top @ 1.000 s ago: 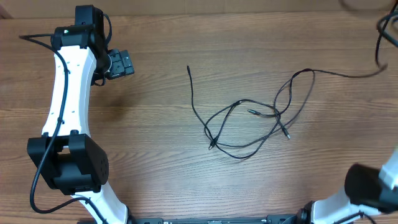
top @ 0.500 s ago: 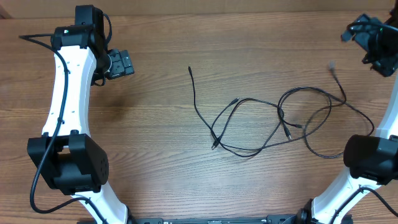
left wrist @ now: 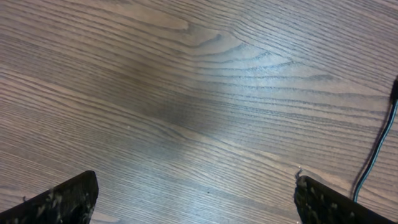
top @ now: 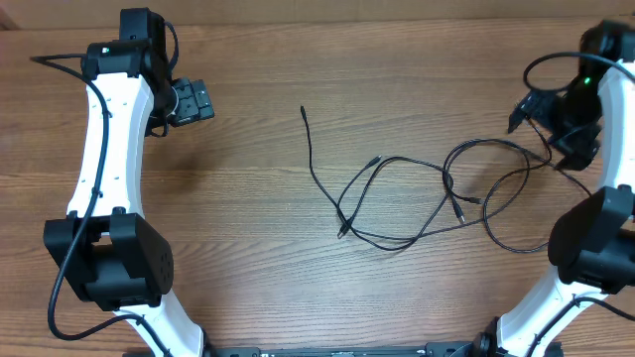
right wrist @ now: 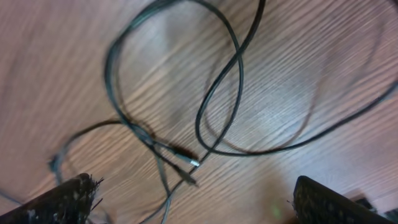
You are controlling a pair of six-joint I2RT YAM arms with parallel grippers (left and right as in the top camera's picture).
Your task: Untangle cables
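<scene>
Wooden table [top: 248, 297], warm brown, fine grain running side to side, a soft darker patch [left wrist: 180, 115] in the wood

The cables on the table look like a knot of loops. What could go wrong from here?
Pulling one strand of the cables could tighten their crossings instead of freeing them. The open right pincer hovers over several overlapping strands, so closing might catch two at once. The rightmost loop lies close to the right arm, which might snag it.
</scene>
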